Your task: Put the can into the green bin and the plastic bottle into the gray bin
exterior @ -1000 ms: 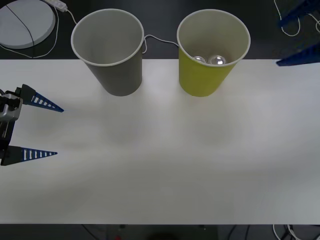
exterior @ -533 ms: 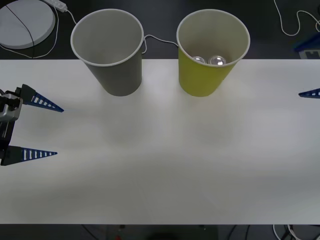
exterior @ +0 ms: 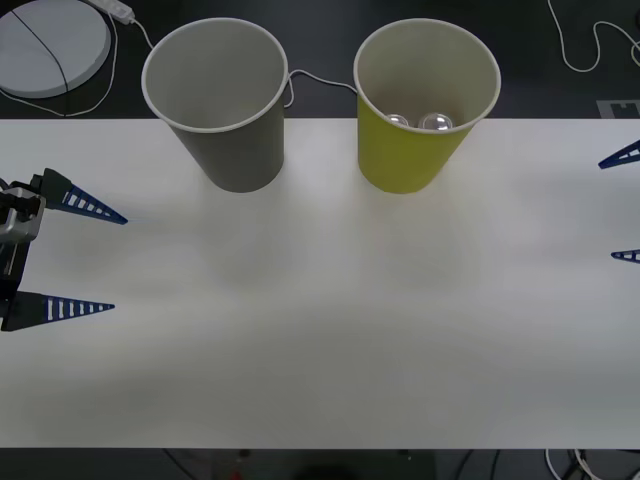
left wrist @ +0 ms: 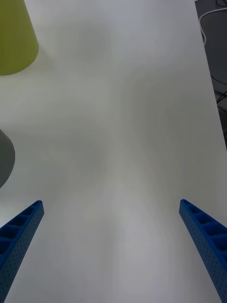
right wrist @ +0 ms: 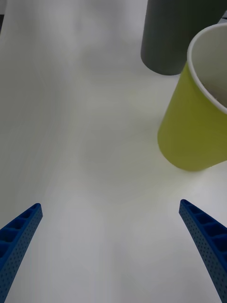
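The gray bin [exterior: 228,110] stands upright at the table's back left, its pale inside bare as far as I can see. Beside it, to the right, stands the green bin [exterior: 420,110]. Two shiny round metal tops [exterior: 418,122] show deep inside it, and I cannot tell which is the can. The plastic bottle is out of view. My left gripper [exterior: 119,263] hovers open at the table's left edge, nothing between its fingers. My right gripper [exterior: 607,210] is open at the right edge, its wrist view facing the green bin [right wrist: 189,137] and the gray bin [right wrist: 170,42].
The white table [exterior: 330,340] stretches wide in front of the bins. A white round disc [exterior: 50,45] with a cable lies behind the table at the far left. Thin white cables [exterior: 320,80] run behind the bins and at the back right [exterior: 590,45].
My right gripper has come down from the back right corner toward me and now sits over the table's right edge. The left gripper and both bins have not moved.
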Controlling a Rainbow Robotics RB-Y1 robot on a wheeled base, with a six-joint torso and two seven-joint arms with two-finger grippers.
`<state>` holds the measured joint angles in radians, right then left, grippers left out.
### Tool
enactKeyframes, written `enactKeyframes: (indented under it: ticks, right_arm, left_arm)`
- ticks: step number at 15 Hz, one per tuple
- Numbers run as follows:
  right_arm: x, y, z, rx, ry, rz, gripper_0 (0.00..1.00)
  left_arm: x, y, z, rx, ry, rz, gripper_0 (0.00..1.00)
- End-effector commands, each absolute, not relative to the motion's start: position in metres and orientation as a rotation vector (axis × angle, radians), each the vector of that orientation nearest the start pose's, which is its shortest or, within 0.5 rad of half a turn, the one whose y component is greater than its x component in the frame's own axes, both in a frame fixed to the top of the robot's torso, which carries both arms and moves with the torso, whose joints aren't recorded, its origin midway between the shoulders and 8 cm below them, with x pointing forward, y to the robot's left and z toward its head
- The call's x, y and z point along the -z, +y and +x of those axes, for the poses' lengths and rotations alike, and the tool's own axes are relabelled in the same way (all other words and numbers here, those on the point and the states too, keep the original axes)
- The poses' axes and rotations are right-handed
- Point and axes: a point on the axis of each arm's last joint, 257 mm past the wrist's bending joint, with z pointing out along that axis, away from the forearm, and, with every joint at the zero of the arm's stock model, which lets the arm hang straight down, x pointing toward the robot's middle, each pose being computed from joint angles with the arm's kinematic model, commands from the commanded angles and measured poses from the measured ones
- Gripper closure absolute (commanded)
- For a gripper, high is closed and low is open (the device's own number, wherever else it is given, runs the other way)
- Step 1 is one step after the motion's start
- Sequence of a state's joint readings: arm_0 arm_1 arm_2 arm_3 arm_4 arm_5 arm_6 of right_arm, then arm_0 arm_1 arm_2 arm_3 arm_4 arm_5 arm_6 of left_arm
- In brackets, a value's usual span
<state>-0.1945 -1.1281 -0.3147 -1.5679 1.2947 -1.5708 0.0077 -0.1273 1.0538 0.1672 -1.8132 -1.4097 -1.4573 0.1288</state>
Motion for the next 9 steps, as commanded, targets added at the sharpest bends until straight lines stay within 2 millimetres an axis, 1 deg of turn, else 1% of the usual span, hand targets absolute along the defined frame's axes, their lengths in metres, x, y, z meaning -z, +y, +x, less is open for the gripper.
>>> enactKeyframes:
  ticks: [1, 4, 6, 9]
  right_arm:
    - [0.107, -0.355, 0.387, -0.207, 1.506, -1.722, 0.00]
    - [0.127, -0.358, 0.382, -0.209, 1.506, -1.717, 0.00]
    - [0.138, -0.355, 0.380, -0.220, 1.502, -1.703, 0.00]
    - [0.149, -0.350, 0.379, -0.229, 1.485, -1.685, 0.00]
  left_arm:
    - [0.147, 0.279, 0.376, 0.276, 1.556, 1.795, 0.00]
    - [0.147, 0.279, 0.376, 0.276, 1.556, 1.795, 0.00]
    - [0.147, 0.279, 0.376, 0.276, 1.556, 1.795, 0.00]
    - [0.147, 0.279, 0.376, 0.276, 1.556, 1.795, 0.00]
